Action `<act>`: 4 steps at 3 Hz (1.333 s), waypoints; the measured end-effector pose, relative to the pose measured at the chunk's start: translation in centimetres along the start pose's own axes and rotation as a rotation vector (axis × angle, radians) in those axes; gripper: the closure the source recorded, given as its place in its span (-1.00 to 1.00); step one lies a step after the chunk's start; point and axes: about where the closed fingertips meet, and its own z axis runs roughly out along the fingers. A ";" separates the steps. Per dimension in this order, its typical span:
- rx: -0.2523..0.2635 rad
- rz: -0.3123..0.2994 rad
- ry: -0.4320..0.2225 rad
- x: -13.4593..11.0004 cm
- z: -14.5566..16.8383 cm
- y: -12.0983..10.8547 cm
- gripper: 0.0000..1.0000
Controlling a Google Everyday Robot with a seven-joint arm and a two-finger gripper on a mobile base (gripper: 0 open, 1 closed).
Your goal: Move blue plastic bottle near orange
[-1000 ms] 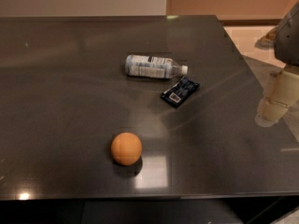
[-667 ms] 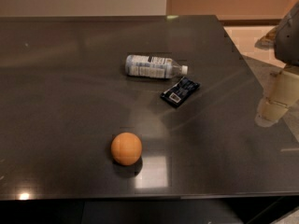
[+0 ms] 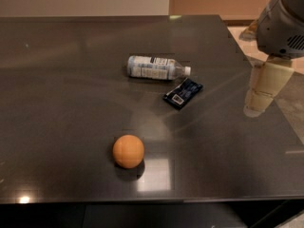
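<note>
The blue plastic bottle (image 3: 156, 67) lies on its side on the dark table (image 3: 61, 103), toward the back middle, with its white cap pointing right. The orange (image 3: 128, 151) sits near the table's front, well apart from the bottle and to its front left. My gripper (image 3: 265, 90) hangs from the grey arm (image 3: 282, 25) over the table's right edge. It is to the right of the bottle, some way off, and holds nothing.
A flat dark-blue packet with a barcode (image 3: 183, 92) lies just in front of the bottle's cap end. The table's right edge (image 3: 266, 80) runs under the gripper, with pale floor beyond it. The front edge lies just below the orange.
My gripper and arm have shifted a little to the left, toward the table. The bottle, packet and orange have not moved.
</note>
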 end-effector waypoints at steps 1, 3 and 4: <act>-0.009 -0.028 -0.009 -2.1 1.8 -2.2 -1.00; -0.046 0.016 -0.027 -5.7 6.2 -6.5 -1.00; -0.056 0.035 -0.022 -7.3 8.4 -8.4 -1.00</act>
